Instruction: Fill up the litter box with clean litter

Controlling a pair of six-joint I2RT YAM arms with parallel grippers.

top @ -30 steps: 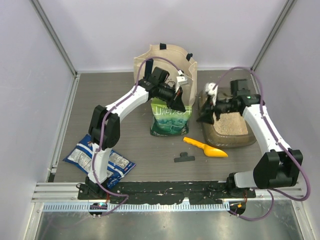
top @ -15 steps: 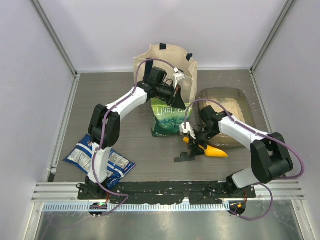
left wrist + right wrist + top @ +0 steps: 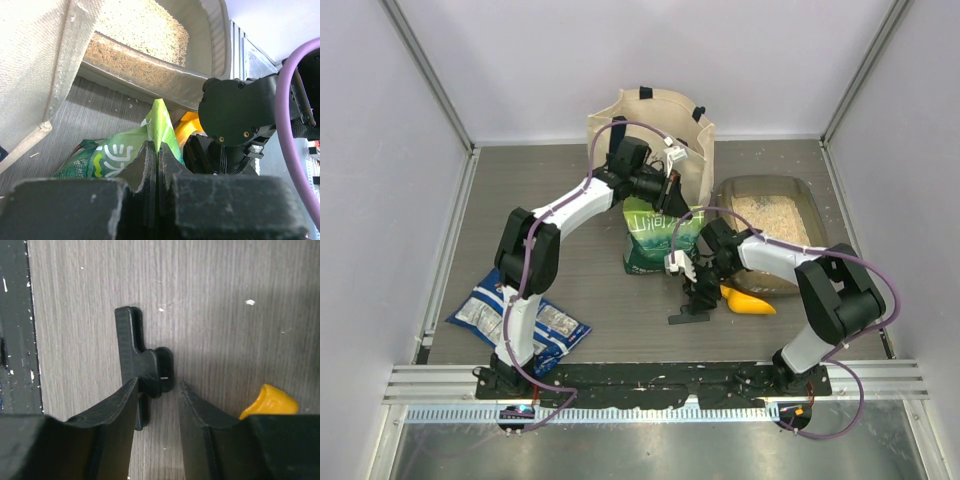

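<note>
The shallow grey-brown plastic litter box (image 3: 800,195) sits at the back right of the table, just beside the green-and-white pouch (image 3: 655,240). There is pale, sandy clean litter (image 3: 770,215) in it. It looks like a good layer. It covers the floor of the box, the near end too. So I think the job is nearly done. The box needs no more litter.

The pouch stands up next to the box, in front of the cream cloth tote bag (image 3: 650,125). The left claw (image 3: 156,150) is pinched tight on the top corner of the pouch and holds it up. I guess the rest of the litter is in there, but I cannot see inside.

A bit nearer, the right claw (image 3: 157,387) hangs low over a small black plastic clip (image 3: 145,365) that lies flat on the table. Its two fingers are apart, one on each side of the clip's round end. It does not grip the clip yet. A yellow plastic scoop (image 3: 745,300) lies just beside the clip, and nobody holds it.

Far off on the left, a blue snack bag (image 3: 520,315) lies flat.

What is left, I think, is to clip the pouch shut.
</note>
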